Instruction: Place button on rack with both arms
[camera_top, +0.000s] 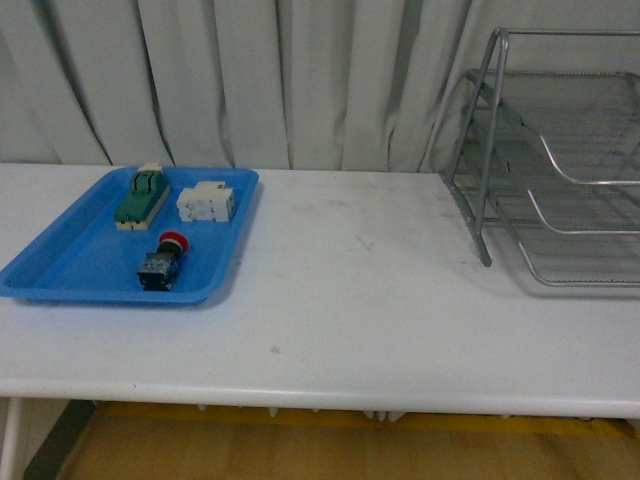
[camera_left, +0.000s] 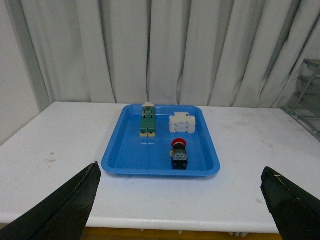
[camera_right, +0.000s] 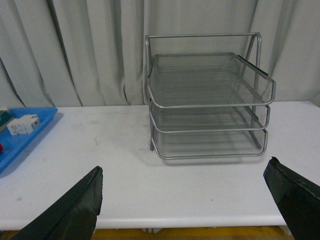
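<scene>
The left gripper (camera_left: 180, 171) has its fingers (camera_left: 65, 210) spread wide with nothing between them. They frame the blue tray (camera_left: 135, 155) from the near side without touching it. The right gripper (camera_right: 184, 166) is released the same way, its two dark fingers (camera_right: 75, 212) far apart and empty, looking across bare bench top at the rack (camera_right: 207, 100). Neither arm shows in the front view, so both sit back from the work, at or beyond the bench's front edge.

The button (camera_top: 165, 260) lies on its side in the tray, close to the tray's front edge and right of its middle, with the red cap turned toward the back. Behind it, near the tray's back edge, are a green-topped block (camera_top: 140, 197) and a white block (camera_top: 206, 202) side by side (neither belongs to the task). The button touches neither of them. The tray sits toward the left end of the bench (camera_top: 350, 300), and the rack stands at the right end near the back edge, its three wire shelves empty as far as can be seen. A wide stretch of bare bench separates the two.

By my reading, nothing of the task is done yet: the button is unlifted and well apart from the rack. The pick from the tray, a likely pass from left gripper to right (the tray is on the left arm's side, the rack on the right's) and the placing on a shelf all remain.
</scene>
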